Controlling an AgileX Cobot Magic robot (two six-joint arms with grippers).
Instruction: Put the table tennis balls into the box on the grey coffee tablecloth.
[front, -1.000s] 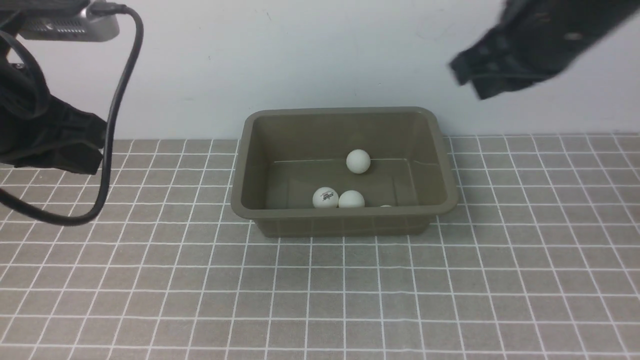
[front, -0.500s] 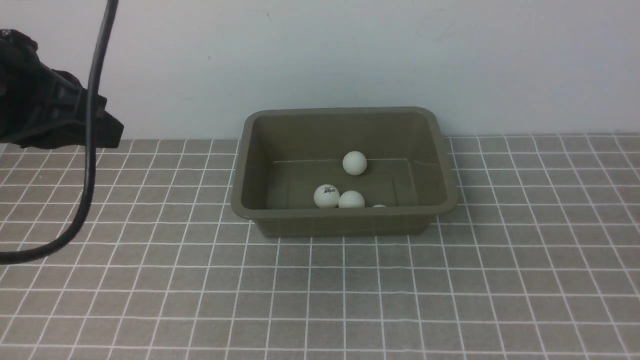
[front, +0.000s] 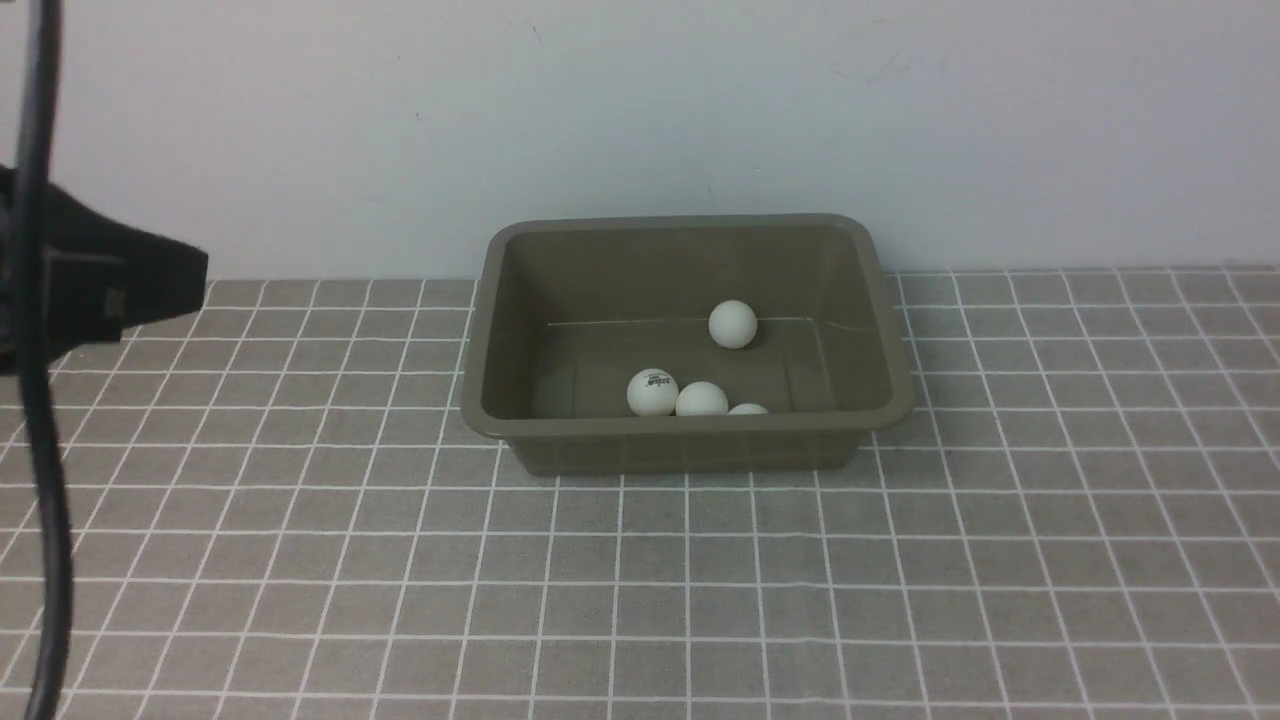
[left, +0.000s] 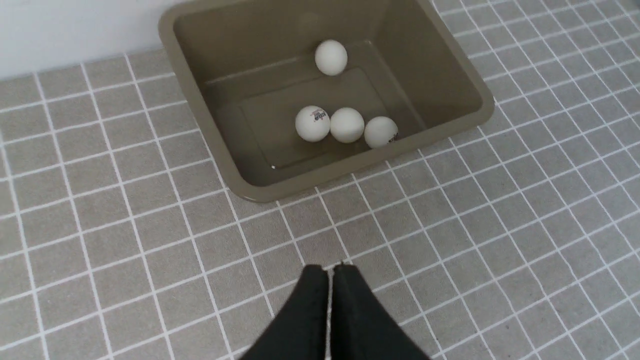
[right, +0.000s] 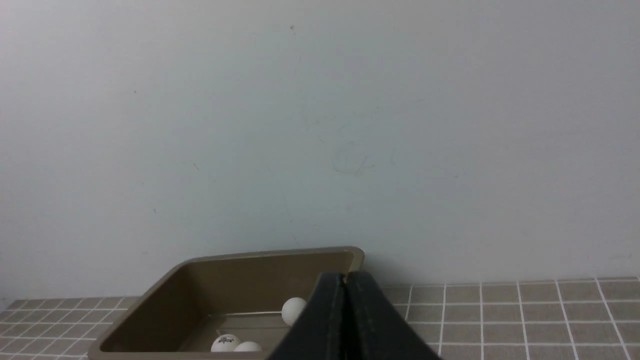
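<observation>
The olive-brown box (front: 480, 340) stands on the grey coffee tablecloth (front: 640, 600) by the wall. Several white table tennis balls lie inside it: one at the back (front: 733, 324), and three in a row along the near wall (front: 652, 392) (front: 702, 399) (front: 748, 409). The left wrist view shows the box (left: 200, 125) and all the balls, the back one (left: 331, 57) apart from the row (left: 346, 125). My left gripper (left: 330, 270) is shut and empty, above the cloth in front of the box. My right gripper (right: 344, 278) is shut and empty, raised, with the box (right: 150, 305) beyond it.
A pale wall (front: 640, 120) runs right behind the box. My left arm's black body (front: 100, 285) and a cable (front: 40, 450) show at the left edge of the front view. The right arm is out of the front view.
The right arm has left the front view. The left arm has risen at the left edge. The back ball rolled slightly, and the low ball rolled left to join the near row.
</observation>
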